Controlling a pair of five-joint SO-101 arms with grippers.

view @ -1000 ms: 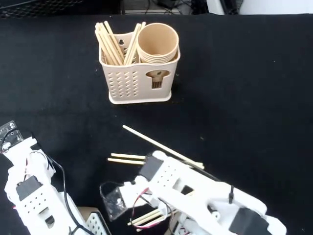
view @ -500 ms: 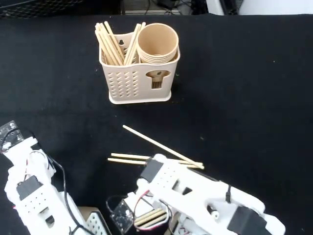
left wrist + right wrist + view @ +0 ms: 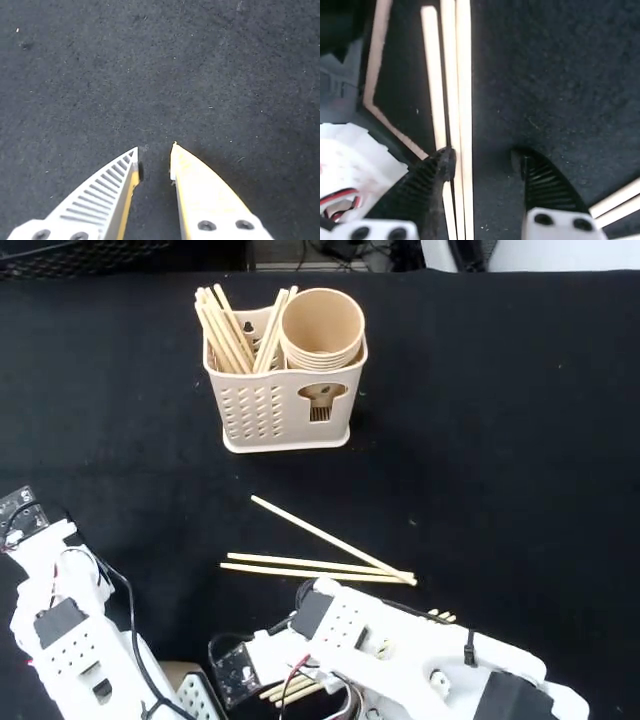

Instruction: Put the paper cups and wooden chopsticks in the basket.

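Note:
The beige basket (image 3: 285,405) stands at the table's far side with several wooden chopsticks (image 3: 228,330) in one compartment and stacked paper cups (image 3: 322,328) in the other. Three loose chopsticks (image 3: 320,560) lie on the black cloth mid-table. My right gripper (image 3: 250,680) is low at the near edge, open over a small bundle of chopsticks (image 3: 452,90). Two of these sticks run between the fingers, close against one finger (image 3: 437,172). My left gripper (image 3: 155,148) hangs over bare cloth at the near left, its fingers a little apart with nothing between them.
Short chopstick ends (image 3: 440,617) poke out beside the right arm's body. A tan flat object (image 3: 185,685) lies between the two arm bases, close to the bundle. The left arm's body (image 3: 55,620) takes up the near-left corner. Open cloth surrounds the basket.
The right arm has drawn back toward the near edge, uncovering the three loose chopsticks mid-table. Its gripper dipped down over the bundle and shifted slightly left. The left arm has not moved.

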